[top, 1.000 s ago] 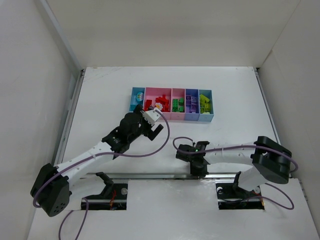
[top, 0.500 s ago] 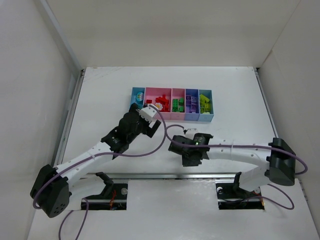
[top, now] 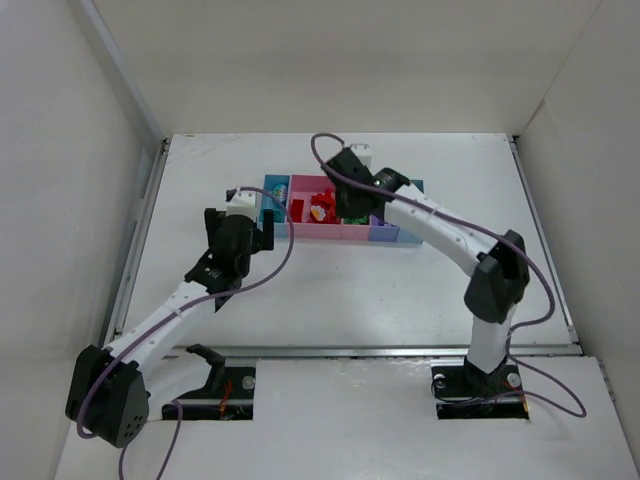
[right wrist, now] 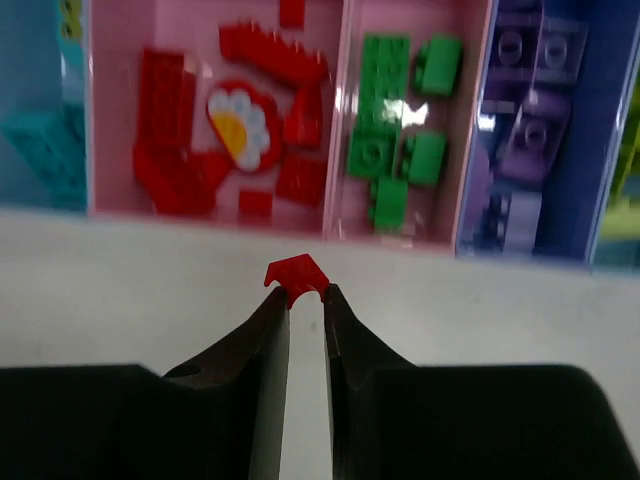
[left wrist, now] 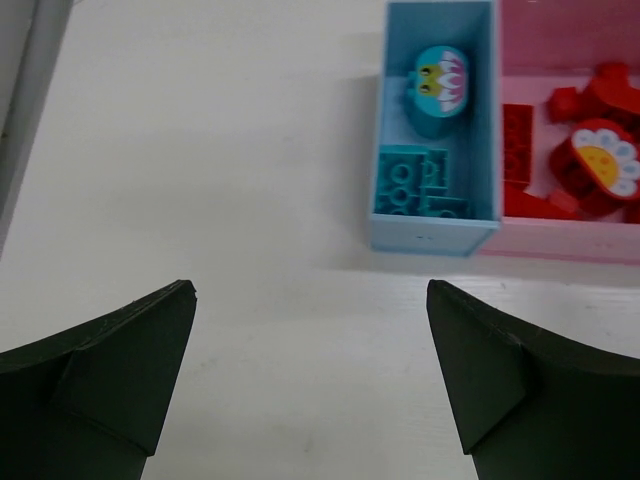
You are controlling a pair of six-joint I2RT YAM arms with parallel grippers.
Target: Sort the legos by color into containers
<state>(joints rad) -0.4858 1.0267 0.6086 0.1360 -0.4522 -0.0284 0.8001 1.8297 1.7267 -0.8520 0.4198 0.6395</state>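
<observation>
Red brick (right wrist: 296, 272) is pinched at the tips of the right claw (right wrist: 305, 298). By the wrist view it is placed just short of the near wall. The pink bin (right wrist: 112, 130) of reds lies ahead, slightly left. Left claw (left wrist: 310, 295) is spread wide, empty.

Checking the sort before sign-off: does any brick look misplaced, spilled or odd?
Nothing stands out. The bins each hold one colour; the printed flower brick is red-bodied, among reds. One small red brick is pinched in the right tool, not yet released.
</observation>
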